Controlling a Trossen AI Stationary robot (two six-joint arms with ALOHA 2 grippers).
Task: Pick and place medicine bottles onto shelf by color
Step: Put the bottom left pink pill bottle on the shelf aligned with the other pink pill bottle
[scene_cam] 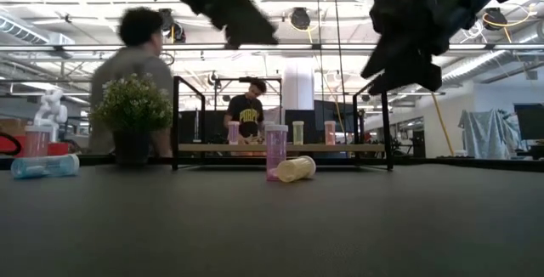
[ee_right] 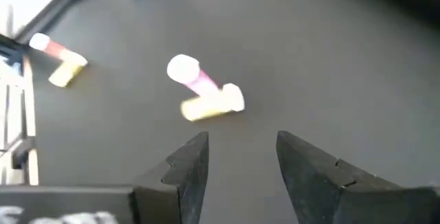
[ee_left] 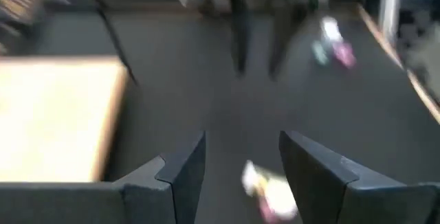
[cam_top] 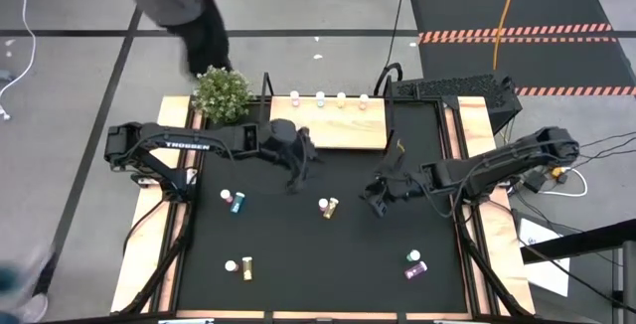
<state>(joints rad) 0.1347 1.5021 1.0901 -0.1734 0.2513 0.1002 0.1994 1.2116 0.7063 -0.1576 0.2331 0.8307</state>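
Note:
The shelf (cam_top: 328,130) stands at the table's far middle, with several bottles in a row along its far edge (cam_top: 330,96). A pink bottle (scene_cam: 276,151) stands upright at mid-table, and a yellow bottle (scene_cam: 296,169) lies on its side against it. My left gripper (cam_top: 296,177) is open and empty in the air just near the shelf's front edge. The pair shows between its fingers in the left wrist view (ee_left: 268,191). My right gripper (cam_top: 376,197) is open and empty, raised to the right of the pair, which shows ahead of it (ee_right: 206,97).
Other bottle pairs lie on the black table: pink and teal at the left (cam_top: 233,200), white-capped and yellow at the near left (cam_top: 239,265), teal and purple at the near right (cam_top: 414,263). A potted plant (cam_top: 222,93) stands at the far left. A person (cam_top: 179,6) walks beyond the table.

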